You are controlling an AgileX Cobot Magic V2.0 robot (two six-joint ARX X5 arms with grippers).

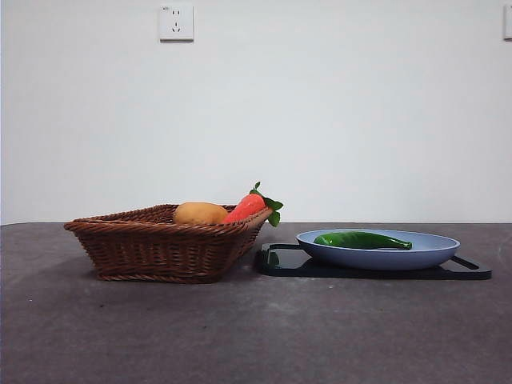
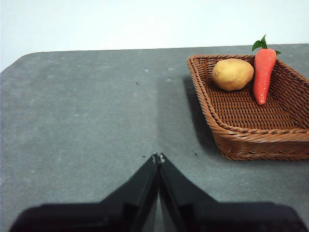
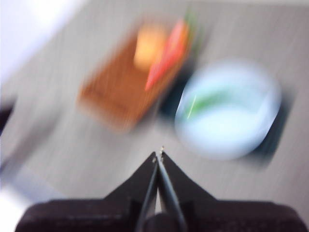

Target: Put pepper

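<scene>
Left gripper (image 2: 158, 157) clenched, empty, above bare grey table (image 2: 87, 125). Right gripper (image 3: 159, 154) clenched, empty, high; its view blurred.

Long glossy dark-green pepper (image 1: 362, 240) lies in pale blue plate (image 1: 432, 254) on black tray (image 1: 472, 272), centre-right of front view. Placing looks done.

Brown wicker basket (image 1: 160, 252) at centre-left, just beside tray; open room in foreground.

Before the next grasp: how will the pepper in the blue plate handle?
The pepper looks glossy, so probably slippery under the jaws. Its long, rounded, slightly curved body may roll in the shallow blue plate if nudged. It holds its shape, so likely stiff.
</scene>
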